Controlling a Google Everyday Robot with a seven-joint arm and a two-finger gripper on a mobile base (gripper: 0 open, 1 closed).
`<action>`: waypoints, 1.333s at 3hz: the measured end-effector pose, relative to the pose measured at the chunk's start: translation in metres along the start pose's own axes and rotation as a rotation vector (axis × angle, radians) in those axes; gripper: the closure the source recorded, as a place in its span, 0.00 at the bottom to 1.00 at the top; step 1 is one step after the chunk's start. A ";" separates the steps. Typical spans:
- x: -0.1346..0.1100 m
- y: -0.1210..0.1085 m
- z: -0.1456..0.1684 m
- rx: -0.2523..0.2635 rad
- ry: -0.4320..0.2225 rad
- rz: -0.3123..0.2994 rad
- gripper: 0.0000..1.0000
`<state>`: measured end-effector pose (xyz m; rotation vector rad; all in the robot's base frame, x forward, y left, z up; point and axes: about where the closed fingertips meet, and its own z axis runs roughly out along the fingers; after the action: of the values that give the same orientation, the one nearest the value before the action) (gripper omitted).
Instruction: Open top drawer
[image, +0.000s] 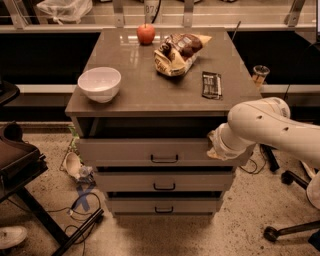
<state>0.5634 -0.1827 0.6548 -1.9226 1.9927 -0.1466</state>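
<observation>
We see the top drawer (125, 150) directly under the countertop (150, 95). Its flat grey-beige front stands forward of the cabinet, with a dark gap behind its upper edge. A thin dark bar handle (164, 159) sits free at centre. At the front's 3 o'clock end the gripper (215, 145) meets the edge, masked by the smooth white arm (260, 125); we cannot tell its state. Speckled floor (165, 235) lies open at 6 o'clock.

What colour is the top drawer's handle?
Dark handle, camera view; gripper sits at the top drawer front's right end.
</observation>
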 end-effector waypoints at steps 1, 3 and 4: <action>0.000 0.000 0.000 0.000 0.000 0.000 1.00; 0.000 0.000 -0.001 0.000 0.000 0.000 0.59; -0.001 -0.001 -0.003 0.000 0.000 0.000 0.28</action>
<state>0.5634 -0.1827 0.6580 -1.9228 1.9927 -0.1465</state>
